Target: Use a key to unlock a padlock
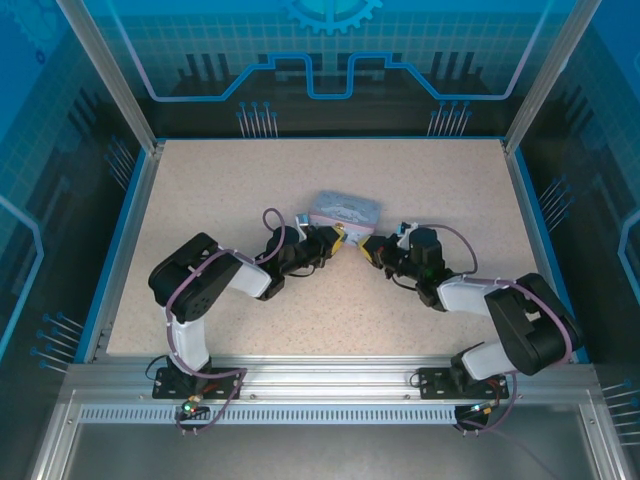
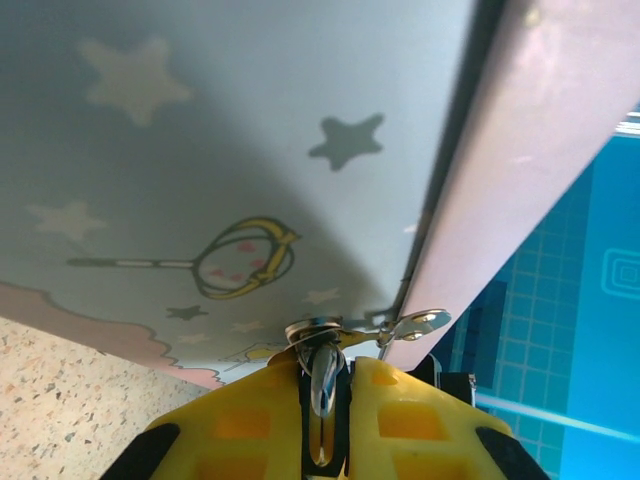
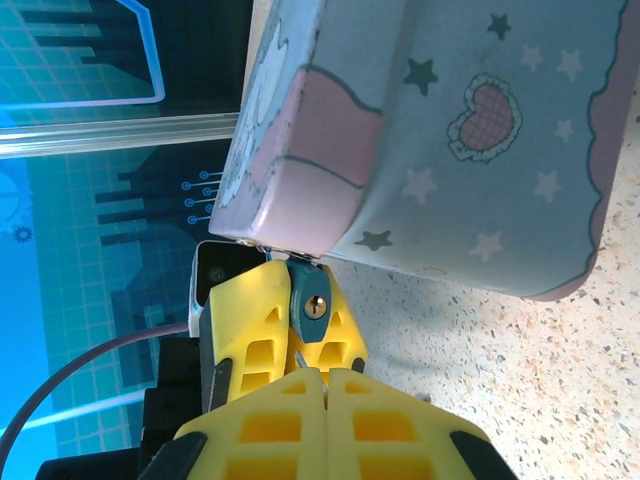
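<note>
Seen from overhead, two arms meet at the middle of a speckled beige worktop [image 1: 220, 190], just at 6 o'clock of a pale blue rectangular tin printed with stars [image 1: 345, 209].

On the left, the left arm's yellow fingers [image 2: 250, 425] are closed around the small grey-blue metal padlock with a brass keyhole [image 3: 313, 307]. The padlock sits at the tin's silver latch [image 2: 412, 323], near the middle of the tin's front edge. Its keyhole faces back toward the right arm.

On the right, the right arm's yellow fingers [image 3: 385, 425] are pressed fully together. A thin dark metal key [image 3: 298, 357] appears to stick out of their seam.

In the right wrist view, the keyhole lies between 12 and 1 o'clock from the key's tip. It is close by, but whether the two touch cannot be told. The key's long axis runs from 6 to 12 o'clock, so it seems aimed just to the 11 o'clock side of the keyhole. The right arm is the one placed to insert the key, and it probably needs a slight shift toward 1 o'clock first.
</note>
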Controlling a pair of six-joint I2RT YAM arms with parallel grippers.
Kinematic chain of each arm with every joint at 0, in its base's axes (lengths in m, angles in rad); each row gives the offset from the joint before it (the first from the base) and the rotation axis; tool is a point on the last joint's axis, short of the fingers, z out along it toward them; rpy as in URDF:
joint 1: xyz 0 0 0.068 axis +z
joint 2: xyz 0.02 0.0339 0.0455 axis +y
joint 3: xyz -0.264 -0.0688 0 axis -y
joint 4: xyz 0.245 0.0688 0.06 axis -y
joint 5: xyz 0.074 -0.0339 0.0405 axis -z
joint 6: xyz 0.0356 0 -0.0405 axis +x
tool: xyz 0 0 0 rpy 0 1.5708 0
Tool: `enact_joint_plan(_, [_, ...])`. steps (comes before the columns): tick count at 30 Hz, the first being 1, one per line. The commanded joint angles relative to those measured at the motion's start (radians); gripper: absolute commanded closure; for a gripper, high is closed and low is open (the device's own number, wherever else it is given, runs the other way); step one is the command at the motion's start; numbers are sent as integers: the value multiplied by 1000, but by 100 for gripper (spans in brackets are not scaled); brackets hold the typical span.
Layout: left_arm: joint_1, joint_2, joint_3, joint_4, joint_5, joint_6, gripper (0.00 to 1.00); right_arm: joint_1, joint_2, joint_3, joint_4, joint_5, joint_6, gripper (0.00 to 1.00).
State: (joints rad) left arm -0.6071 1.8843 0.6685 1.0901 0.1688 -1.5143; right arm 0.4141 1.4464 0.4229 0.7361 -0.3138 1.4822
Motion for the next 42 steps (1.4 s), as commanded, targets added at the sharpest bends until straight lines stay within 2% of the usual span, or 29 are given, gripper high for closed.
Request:
enact_joint_plan(1, [-10, -1, 19, 116, -2, -19, 100, 18, 22, 30, 32, 25, 9, 100])
enact_joint_plan(42, [-36, -22, 25, 137, 0, -44, 100, 29, 78, 63, 26, 72, 14, 100])
